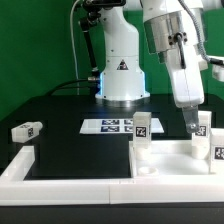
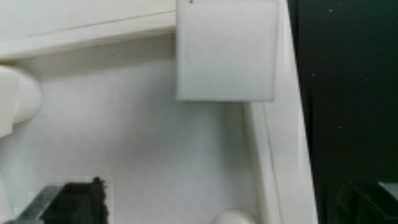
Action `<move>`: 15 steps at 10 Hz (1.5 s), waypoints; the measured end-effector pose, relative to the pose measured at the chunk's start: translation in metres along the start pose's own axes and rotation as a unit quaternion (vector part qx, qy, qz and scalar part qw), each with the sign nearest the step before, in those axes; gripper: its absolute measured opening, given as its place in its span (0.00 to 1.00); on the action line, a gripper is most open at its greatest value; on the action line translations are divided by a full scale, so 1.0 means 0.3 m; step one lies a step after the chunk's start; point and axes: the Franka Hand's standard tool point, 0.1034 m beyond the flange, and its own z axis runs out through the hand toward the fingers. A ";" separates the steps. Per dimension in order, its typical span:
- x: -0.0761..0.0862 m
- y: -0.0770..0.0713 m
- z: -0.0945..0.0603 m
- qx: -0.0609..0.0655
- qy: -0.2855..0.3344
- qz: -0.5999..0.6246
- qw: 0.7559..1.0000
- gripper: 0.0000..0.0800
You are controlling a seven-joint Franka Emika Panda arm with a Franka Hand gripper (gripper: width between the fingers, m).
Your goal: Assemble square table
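Partway through building the square table.
From the exterior view's left: lying apart on its side, a loose leg (image 1: 25, 130); standing up, a middle leg (image 1: 143, 130) on the tabletop (image 1: 170, 165); close by the right leg (image 1: 203, 128), the claw (image 1: 194, 122), wide open. Only in the wrist view: that leg's plain side, up close.
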 end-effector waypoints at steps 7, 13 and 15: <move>0.221 0.091 -0.196 0.035 -0.002 -0.131 0.991 0.81; 0.298 0.106 -0.196 0.046 0.028 -0.381 0.923 0.81; 0.439 0.203 -0.184 0.030 0.042 -0.487 0.872 0.81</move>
